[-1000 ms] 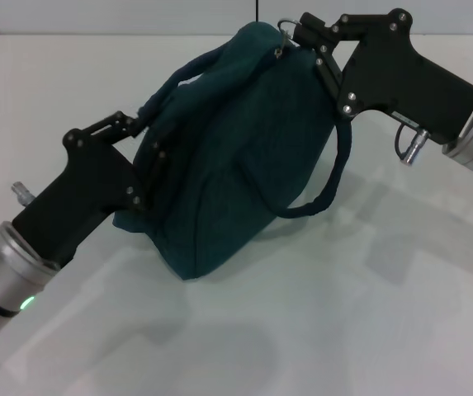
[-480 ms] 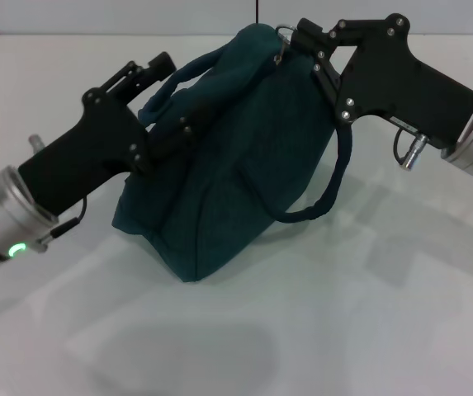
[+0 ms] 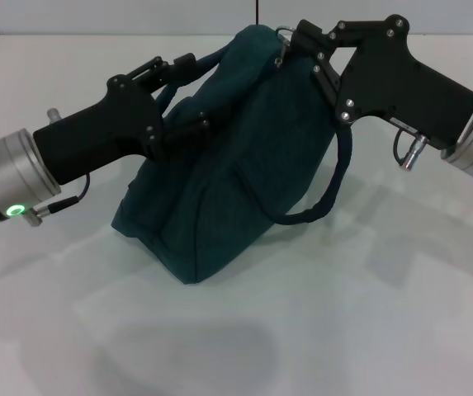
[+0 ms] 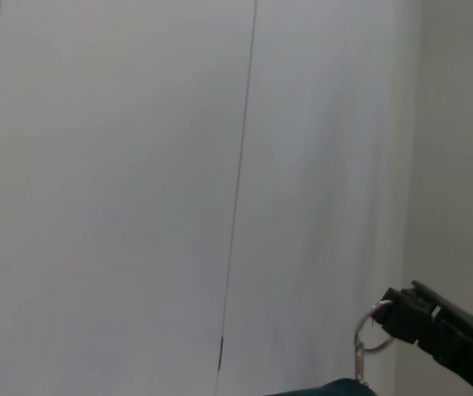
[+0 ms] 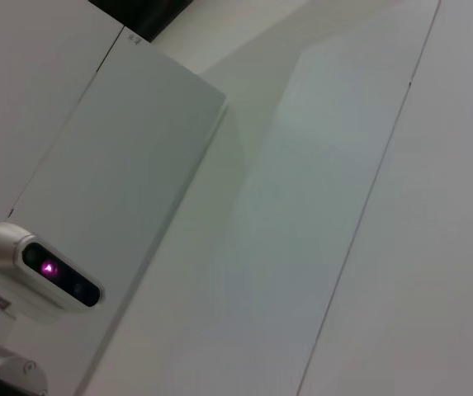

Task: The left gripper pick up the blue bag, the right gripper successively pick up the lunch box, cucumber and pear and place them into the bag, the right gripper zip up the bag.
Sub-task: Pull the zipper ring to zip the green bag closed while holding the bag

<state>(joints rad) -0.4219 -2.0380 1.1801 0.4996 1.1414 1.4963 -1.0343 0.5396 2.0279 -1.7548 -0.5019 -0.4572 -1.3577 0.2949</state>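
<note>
**Both grippers on the blue bag**

From the left, the left gripper (image 3: 188, 92) reaches in level with the upper left side of the blue bag (image 3: 219, 165), its fingers spread around the near carrying handle (image 3: 188, 70) and the fabric beside it. The bag stands on the white table (image 3: 343, 313), bulging, with its second strap (image 3: 328, 190) hanging in a loop down its right side. At the bag's top right corner the right gripper (image 3: 296, 37) is closed on the zipper ring (image 4: 371, 328).

Blue bag (image 3: 219, 181), dark teal fabric, upright, tilted, strap hanging right
</note>
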